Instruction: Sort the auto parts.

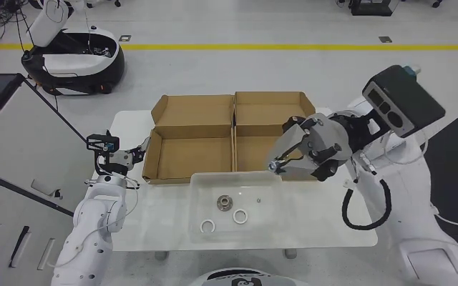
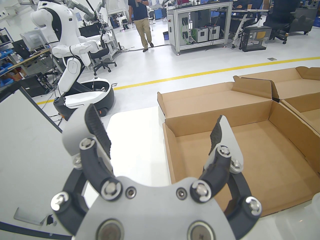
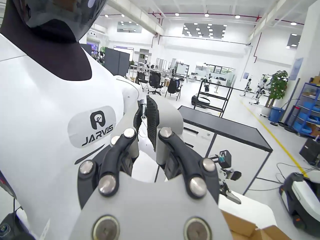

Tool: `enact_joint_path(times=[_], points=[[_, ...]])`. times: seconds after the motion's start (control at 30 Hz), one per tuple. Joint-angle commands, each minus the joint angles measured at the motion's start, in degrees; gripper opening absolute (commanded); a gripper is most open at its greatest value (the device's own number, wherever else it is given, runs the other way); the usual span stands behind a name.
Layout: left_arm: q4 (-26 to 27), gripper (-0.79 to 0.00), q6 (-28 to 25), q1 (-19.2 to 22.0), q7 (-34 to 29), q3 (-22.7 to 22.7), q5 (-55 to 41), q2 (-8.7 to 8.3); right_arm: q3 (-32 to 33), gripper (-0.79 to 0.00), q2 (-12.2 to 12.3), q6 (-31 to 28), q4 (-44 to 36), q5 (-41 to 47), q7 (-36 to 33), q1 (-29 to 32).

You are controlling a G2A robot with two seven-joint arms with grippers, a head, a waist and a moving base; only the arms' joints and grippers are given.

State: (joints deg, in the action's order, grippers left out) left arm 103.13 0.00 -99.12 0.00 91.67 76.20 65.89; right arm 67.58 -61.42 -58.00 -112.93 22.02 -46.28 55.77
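While the right gripper pinches what looks like a small bolt above the right-hand cardboard box, it should lower before releasing.

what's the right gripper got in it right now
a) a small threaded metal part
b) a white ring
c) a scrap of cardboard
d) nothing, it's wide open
A: the right gripper has its fingers closed on a small threaded metal part, seen pinched between the pads in the right wrist view, while the white rings lie in the clear tray.
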Motion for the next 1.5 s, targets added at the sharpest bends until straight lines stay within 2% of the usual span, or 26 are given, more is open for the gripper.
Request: enact_joint_path(times=[0.0,0.3,0.53,0.63,1.47], points=[[0.0,0.000,0.0,0.0,0.0,0.0,0.0,0.00,-0.2,-0.785,0.3,0.0,0.2,-0.3,0.0,-0.2],[0.0,0.000,0.0,0.0,0.0,0.0,0.0,0.00,-0.9,-0.785,0.8,0.0,1.0,3.6,0.1,-0.4],[0.0,0.000,0.0,0.0,0.0,0.0,0.0,0.00,-0.5,-0.785,-0.2,0.0,0.3,13.5,0.0,0.6],[0.0,0.000,0.0,0.0,0.0,0.0,0.0,0.00,-0.2,-0.785,-0.7,0.0,0.2,15.1,0.0,0.8],[0.0,0.000,0.0,0.0,0.0,0.0,0.0,0.00,-0.2,-0.785,-1.1,0.0,0.2,14.9,0.0,0.8]])
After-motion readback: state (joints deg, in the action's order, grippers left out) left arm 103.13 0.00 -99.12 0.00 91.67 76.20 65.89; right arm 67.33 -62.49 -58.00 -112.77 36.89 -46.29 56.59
